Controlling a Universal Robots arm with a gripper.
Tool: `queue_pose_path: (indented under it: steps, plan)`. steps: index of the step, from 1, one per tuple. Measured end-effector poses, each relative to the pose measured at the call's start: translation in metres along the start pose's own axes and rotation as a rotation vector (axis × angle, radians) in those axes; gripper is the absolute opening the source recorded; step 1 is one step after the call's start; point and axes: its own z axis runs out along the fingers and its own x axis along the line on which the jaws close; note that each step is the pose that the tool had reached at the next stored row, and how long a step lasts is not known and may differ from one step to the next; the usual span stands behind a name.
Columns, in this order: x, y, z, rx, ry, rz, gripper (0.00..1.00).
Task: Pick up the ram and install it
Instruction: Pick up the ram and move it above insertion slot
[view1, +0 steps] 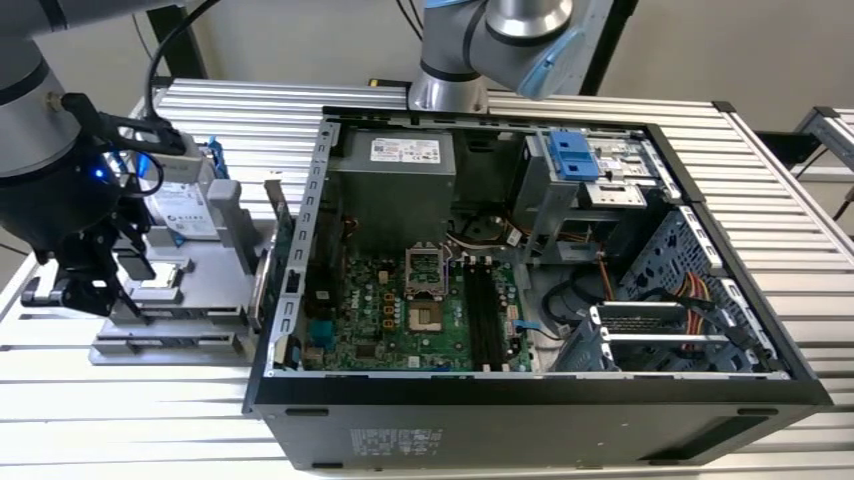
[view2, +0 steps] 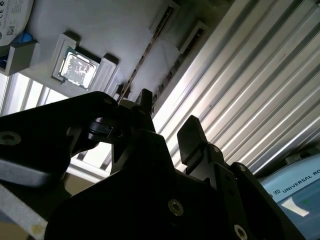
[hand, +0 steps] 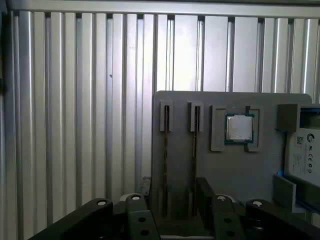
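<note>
Gripper (view1: 127, 285) sits at the exterior view's left, over the grey holder (view1: 187, 325) on the slatted table (view1: 160, 420). Jaws wide apart, nothing in them. In the first wrist view the ram (hand: 166, 160) stands on edge in a holder slot with a second stick (hand: 195, 155) just beside it. Both line up between the fingertips (hand: 205, 192); can't tell any contact. CPU chip (hand: 239, 128) sits near the sticks. Open PC case (view1: 534, 420) is to the right, black motherboard slots (view1: 483, 315) inside.

Silver-grey arm (view1: 447, 88) with pale blue joint caps (view1: 547, 60); black cables (view1: 160, 50) at the exterior view's upper left; matte black gripper (hand: 174, 197) with round screws (hand: 101, 203).
</note>
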Motion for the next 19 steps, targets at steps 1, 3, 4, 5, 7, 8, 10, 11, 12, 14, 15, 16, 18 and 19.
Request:
queue_pose_path:
  steps: [1, 3, 4, 5, 7, 8, 10, 11, 12, 14, 15, 16, 18, 19]
  plan:
    - [0.0, 0.0, 0.0004, 0.0, 0.0, 0.0, 1.0]
    - [0.0, 0.0, 0.0012, 0.0, 0.0, 0.0, 1.0]
    - [0.0, 0.0, 0.0016, 0.0, 0.0, 0.0, 1.0]
    - [0.0, 0.0, 0.002, 0.0, 0.0, 0.0, 1.0]
    - [0.0, 0.0, 0.0029, 0.0001, 0.0, 0.0, 1.0]
    - [0.0, -0.0001, 0.0033, 0.0, 0.0, 0.0, 1.0]
    - [0.0, 0.0, 0.0041, 0.0, 0.0001, 0.0, 1.0]
    - [0.0, -0.0001, 0.0046, 0.0, 0.0001, 0.0, 1.0]
    - [0.0001, -0.0001, 0.0049, 0.0, 0.0002, 0.0, 1.0]
    - [0.0001, -0.0001, 0.0058, 0.0, 0.0002, 0.0, 1.0]
    - [0.0001, -0.0001, 0.0062, 0.0, 0.0002, 0.0, 1.0]
    - [0.0001, -0.0001, 0.0065, -0.0001, 0.0002, 0.0, 1.0]
    - [0.0001, -0.0001, 0.0074, 0.0, 0.0002, 0.0, 1.0]
    - [0.0001, -0.0001, 0.0078, 0.0, 0.0003, 0.0, 1.0]
